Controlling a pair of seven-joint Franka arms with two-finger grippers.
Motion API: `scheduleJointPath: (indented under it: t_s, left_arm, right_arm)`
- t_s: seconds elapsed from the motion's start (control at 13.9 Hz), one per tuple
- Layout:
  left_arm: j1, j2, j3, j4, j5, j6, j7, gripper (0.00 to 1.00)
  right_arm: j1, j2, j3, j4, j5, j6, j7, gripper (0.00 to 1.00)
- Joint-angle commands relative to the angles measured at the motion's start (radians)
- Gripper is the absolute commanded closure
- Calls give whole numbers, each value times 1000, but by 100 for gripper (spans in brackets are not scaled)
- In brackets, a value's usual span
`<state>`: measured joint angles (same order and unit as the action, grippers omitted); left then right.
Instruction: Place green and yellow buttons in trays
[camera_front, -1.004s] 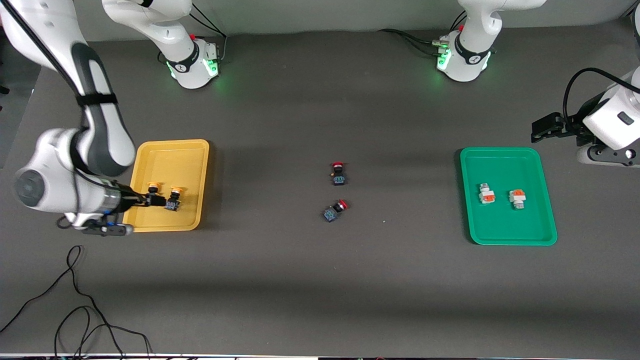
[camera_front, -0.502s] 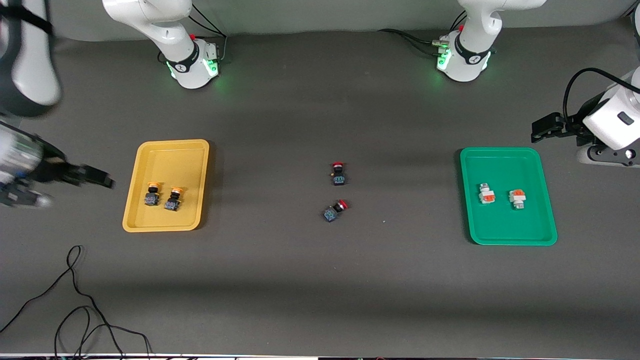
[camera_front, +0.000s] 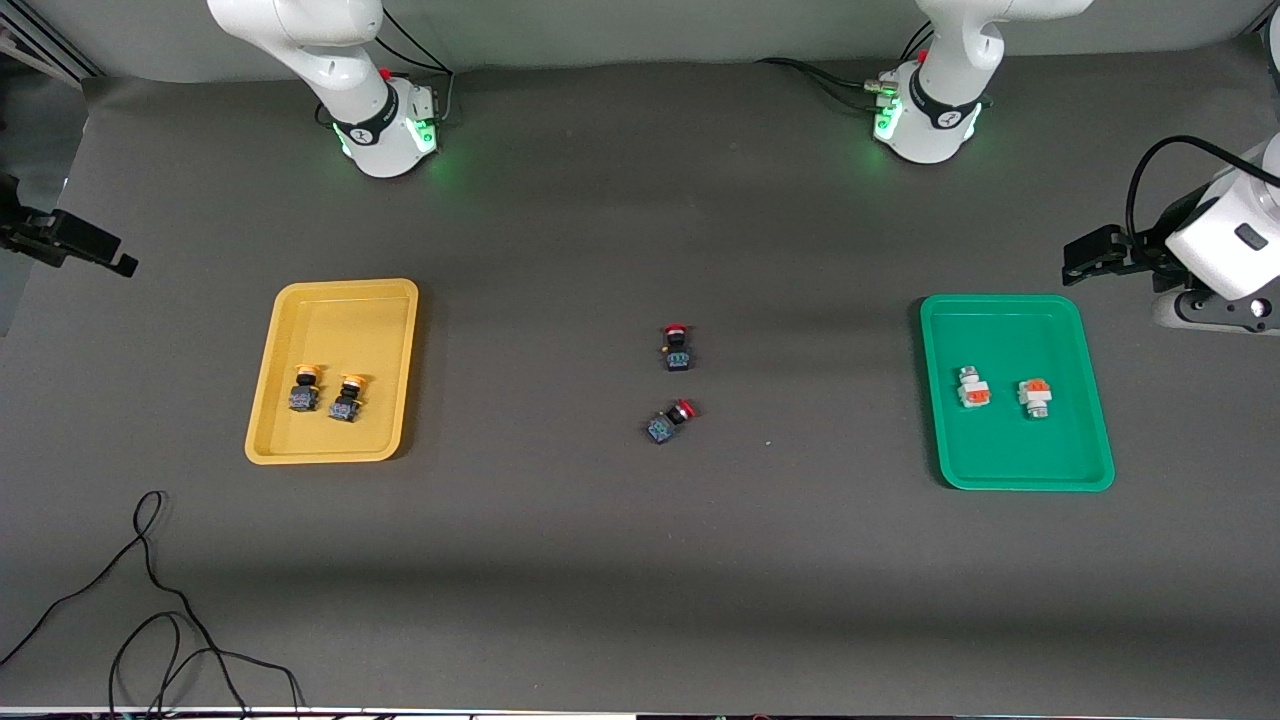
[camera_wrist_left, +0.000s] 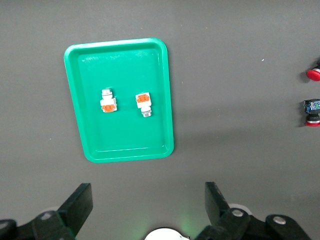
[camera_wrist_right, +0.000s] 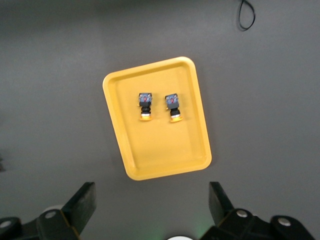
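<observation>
Glossy round-cornered yellow tray (camera_wrist_right: 160, 150) and green tray (camera_wrist_left: 92, 135), each holding two buttons, lie below the right gripper (camera_wrist_right: 152, 207) and left gripper (camera_wrist_left: 147, 207), jaws seemingly apart.

Right gripper (camera_front: 70, 243) – cut by the front view's edge at the right arm's end of the table, only the dark finger ends show there. In the right wrist view its two fingers (camera_wrist_right: 82, 202) run off the frame edge, wide apart.

Left gripper (camera_front: 1095, 250) – its arm is cropped by the front view's edge at the left arm's end of the table. Fingers (camera_wrist_left: 80, 205) cut off in the left wrist view too, spread wide.

Red-capped switches (camera_wrist_left: 312, 75) clipped at the left wrist frame's edge; one shows only its cap.

Black cable (camera_front: 150, 610) runs off the front view's lower edge.

Silvery tips on the white switches (camera_front: 974, 388) – too small to make out.
</observation>
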<state>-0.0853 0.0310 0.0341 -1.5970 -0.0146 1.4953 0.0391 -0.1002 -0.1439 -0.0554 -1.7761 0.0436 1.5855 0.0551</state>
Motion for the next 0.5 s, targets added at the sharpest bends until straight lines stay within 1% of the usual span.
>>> scheduleJointPath:
  t_s: [0.0,0.43]
  left_arm:
    - [1,-14,1,0,4,-12,-1,0]
    - [-1,-14,1,-3,4,-12,-1,0]
  right_arm:
    - [20,43,3,41,-27,-27,28,0]
    - [17,47,-4,47,-27,-27,19,0]
